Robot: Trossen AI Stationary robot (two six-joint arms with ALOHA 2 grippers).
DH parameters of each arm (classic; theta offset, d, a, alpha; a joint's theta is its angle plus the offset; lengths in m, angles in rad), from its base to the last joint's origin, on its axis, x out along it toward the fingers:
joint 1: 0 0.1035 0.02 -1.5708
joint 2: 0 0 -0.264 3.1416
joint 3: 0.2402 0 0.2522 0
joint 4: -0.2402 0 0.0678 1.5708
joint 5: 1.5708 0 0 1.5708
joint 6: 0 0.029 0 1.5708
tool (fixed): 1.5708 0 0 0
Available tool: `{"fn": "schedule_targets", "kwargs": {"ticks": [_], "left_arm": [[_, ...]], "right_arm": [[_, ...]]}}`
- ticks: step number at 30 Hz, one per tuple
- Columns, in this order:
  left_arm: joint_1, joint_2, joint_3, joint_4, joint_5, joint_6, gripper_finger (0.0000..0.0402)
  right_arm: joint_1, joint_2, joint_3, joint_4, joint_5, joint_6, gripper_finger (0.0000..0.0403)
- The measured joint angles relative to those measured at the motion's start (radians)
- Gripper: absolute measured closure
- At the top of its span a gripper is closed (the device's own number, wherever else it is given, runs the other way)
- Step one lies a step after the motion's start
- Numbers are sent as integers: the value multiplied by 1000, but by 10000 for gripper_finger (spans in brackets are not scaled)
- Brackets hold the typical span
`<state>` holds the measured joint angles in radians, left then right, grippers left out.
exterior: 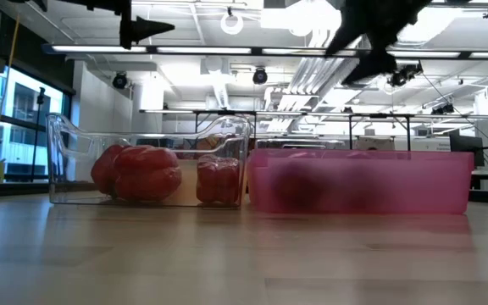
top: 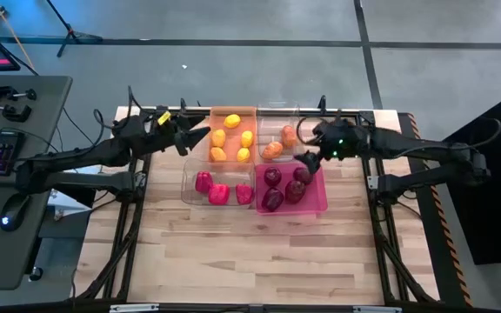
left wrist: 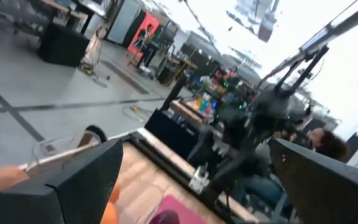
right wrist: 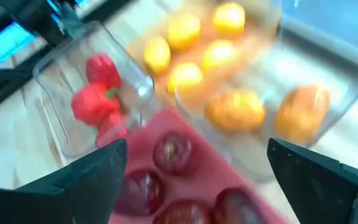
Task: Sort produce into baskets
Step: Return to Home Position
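Right gripper (top: 306, 158) hangs over far edge of pink bin (top: 322, 198), fingers apart, empty; lift straight up before you retract, clearing rim; left gripper (top: 203, 133), fingers also apart, empty, hovers beyond pink bin, leftward; draw it back level; maroon apples (top: 273, 179) lie inside pink bin.

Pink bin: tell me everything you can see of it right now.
The pink bin is a shallow rectangular tub of translucent magenta plastic, open-topped, flat on the wooden table. Four dark maroon round pieces lie in it. The clear bin with red pieces stands close beside it on the left arm's side; the clear bin with orange pieces is behind it. The right claw hangs open above its far edge, not touching it.
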<state>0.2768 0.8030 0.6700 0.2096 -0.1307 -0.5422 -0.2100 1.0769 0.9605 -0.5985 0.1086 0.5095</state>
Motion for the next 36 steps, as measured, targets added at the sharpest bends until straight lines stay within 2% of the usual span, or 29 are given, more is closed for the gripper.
{"fn": "schedule_targets", "kwargs": {"ticks": [3, 5, 8, 10, 13, 18, 22, 26, 29, 36], "left_arm": [[-14, -3, -6, -23, 5, -12, 6], [-57, -2, -51, 19, -16, -39, 8], [-170, 9, -175, 220, -99, -59, 14], [-239, 9, -266, 357, -193, -86, 17], [-316, -3, -381, 468, -290, -103, 19], [-324, -114, -497, 484, -304, -101, 23], [-298, -265, -551, 404, -286, -83, 51], [-289, -415, -600, 319, -286, -76, 109], [-291, -500, -640, 281, -285, -77, 171], [-291, -616, -658, 71, -283, -83, 364]], "right_arm": [[0, -3, 72, -21, 21, -90, 27], [0, -3, 110, -42, 20, -163, 27], [0, -3, 146, -51, 18, -194, 27], [0, -3, 155, -52, 19, -195, 27], [0, -3, 157, -58, 19, -197, 27], [0, -3, 157, -79, 16, -190, 27], [0, -3, 157, -87, -13, -133, 27], [0, -4, 157, -88, -54, -132, 27], [0, -8, 157, -100, -67, -147, 27], [4, -62, 155, -228, -69, -125, 27]]}}
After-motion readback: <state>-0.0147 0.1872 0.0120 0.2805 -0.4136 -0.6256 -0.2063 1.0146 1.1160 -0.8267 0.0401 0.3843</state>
